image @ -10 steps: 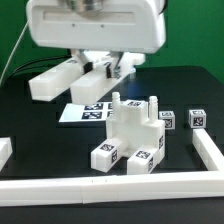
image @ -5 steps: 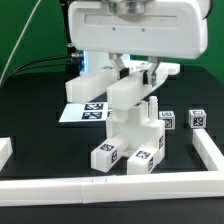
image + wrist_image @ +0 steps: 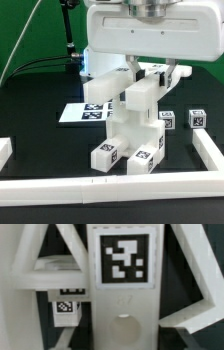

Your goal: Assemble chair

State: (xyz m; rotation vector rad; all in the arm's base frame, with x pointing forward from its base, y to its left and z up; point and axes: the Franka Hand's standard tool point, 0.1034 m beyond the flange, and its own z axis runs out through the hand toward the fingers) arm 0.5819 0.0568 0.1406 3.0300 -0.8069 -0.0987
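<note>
The partly joined chair (image 3: 128,133) stands in mid-table: chunky white blocks with tagged feet at its front. My gripper (image 3: 148,78) hangs just above it, mostly hidden under the robot's white body, and is shut on a long white chair part (image 3: 138,97) that slants toward the exterior view's left. In the wrist view this held part (image 3: 124,297) fills the middle, with a large marker tag (image 3: 124,258) on it. White frame pieces of the chair (image 3: 30,277) show beside it. Two small tagged cubes (image 3: 168,120) (image 3: 197,119) lie at the exterior view's right.
The marker board (image 3: 86,113) lies flat behind the chair toward the exterior view's left. The long white border rail (image 3: 100,186) runs along the front, with a side rail (image 3: 209,150) at the right and a short block (image 3: 4,152) at the left.
The arm has swung toward the exterior view's right with the long white part in it, from over the marker board to right above the standing chair assembly.
</note>
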